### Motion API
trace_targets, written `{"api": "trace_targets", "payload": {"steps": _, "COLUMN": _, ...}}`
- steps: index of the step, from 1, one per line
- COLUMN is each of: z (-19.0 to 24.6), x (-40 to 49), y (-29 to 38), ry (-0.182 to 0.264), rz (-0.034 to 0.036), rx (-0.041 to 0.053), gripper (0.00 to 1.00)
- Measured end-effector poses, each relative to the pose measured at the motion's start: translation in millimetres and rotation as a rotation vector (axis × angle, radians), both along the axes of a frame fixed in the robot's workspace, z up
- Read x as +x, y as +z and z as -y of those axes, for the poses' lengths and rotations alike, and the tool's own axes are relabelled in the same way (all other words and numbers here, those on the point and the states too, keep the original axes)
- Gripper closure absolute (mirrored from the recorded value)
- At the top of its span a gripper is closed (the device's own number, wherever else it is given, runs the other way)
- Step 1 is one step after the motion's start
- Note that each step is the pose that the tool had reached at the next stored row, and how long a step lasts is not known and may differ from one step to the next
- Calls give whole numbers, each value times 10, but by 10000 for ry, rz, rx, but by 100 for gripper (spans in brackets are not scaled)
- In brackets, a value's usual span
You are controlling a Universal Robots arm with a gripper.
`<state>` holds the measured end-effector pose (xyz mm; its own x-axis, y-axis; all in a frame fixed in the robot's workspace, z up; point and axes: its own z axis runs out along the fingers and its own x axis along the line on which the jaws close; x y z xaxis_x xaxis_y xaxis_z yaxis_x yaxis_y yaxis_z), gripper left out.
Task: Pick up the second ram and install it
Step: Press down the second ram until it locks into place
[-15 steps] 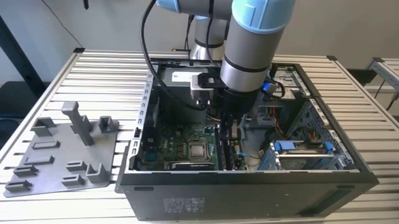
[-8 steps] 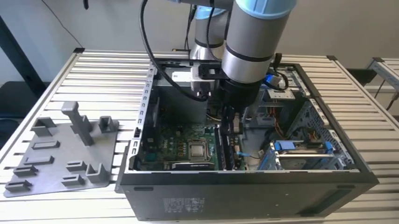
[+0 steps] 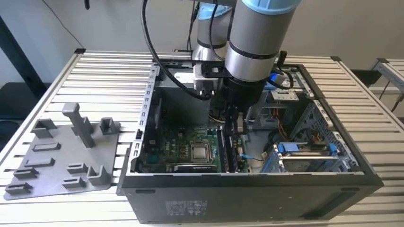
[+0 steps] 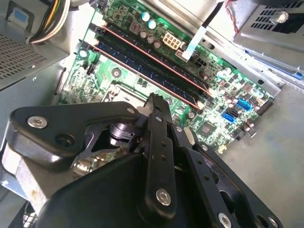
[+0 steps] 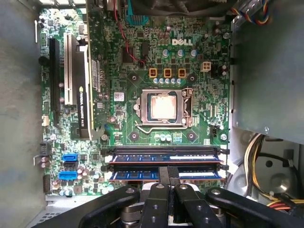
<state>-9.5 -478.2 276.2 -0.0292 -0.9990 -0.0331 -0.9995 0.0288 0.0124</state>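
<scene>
The second ram (image 5: 194,174), a long dark stick with a white label, lies along the memory slot closest to my gripper (image 5: 169,172) in the first wrist view. My gripper's fingertips are shut together right over the middle of its top edge; I cannot tell whether they touch it. Another ram (image 5: 190,156) sits in a slot beside it. In the second wrist view the gripper (image 4: 154,100) points at the row of slots (image 4: 142,64). In the exterior view the gripper (image 3: 232,124) reaches down inside the open computer case (image 3: 252,194), above the slots (image 3: 229,151).
A grey tray with upright posts (image 3: 57,156) lies on the slatted table at the exterior view's left. Inside the case are the processor socket (image 5: 164,107), an upright expansion card (image 5: 80,85), the power supply box (image 5: 266,71), cable bundles (image 5: 263,164) and blue drive clips (image 3: 303,147).
</scene>
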Motion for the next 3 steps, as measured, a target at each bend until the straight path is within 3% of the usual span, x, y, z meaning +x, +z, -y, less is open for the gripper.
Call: {"api": "trace_targets", "payload": {"steps": 3, "z": 0, "x": 0, "y": 0, "ry": 0, "rz": 17, "rx": 1, "gripper": 89}}
